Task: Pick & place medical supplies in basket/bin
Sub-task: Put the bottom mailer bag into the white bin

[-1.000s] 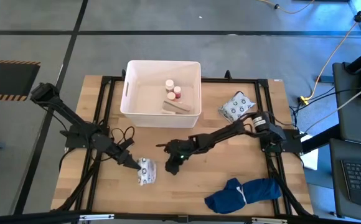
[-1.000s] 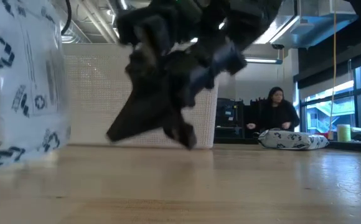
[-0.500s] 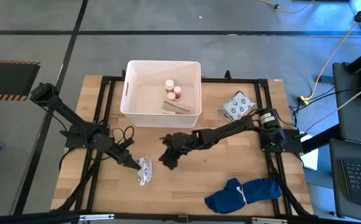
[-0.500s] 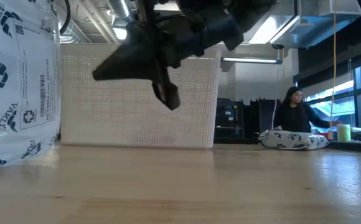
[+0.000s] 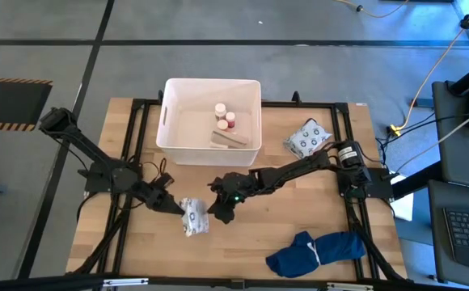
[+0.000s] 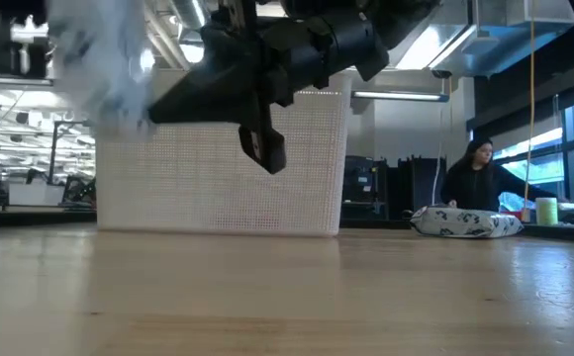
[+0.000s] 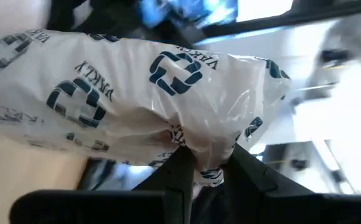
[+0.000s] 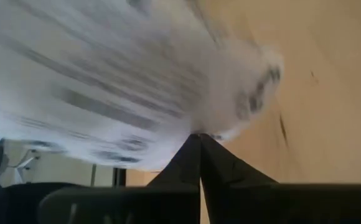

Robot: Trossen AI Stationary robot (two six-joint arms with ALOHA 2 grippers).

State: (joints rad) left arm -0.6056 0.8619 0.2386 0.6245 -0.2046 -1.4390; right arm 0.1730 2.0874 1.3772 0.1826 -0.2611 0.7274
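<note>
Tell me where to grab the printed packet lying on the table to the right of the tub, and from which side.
Take the printed packet by its crumpled upper edge, coming straight down from above. It lies flat and loose on the table, apart from the tub, so a side approach would probably just push it along.

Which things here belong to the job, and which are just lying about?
Job: white tub holding three small bottles and a tan roll; printed packet pinched in the left gripper; second packet on the table.
Lying about: blue cloth.
</note>
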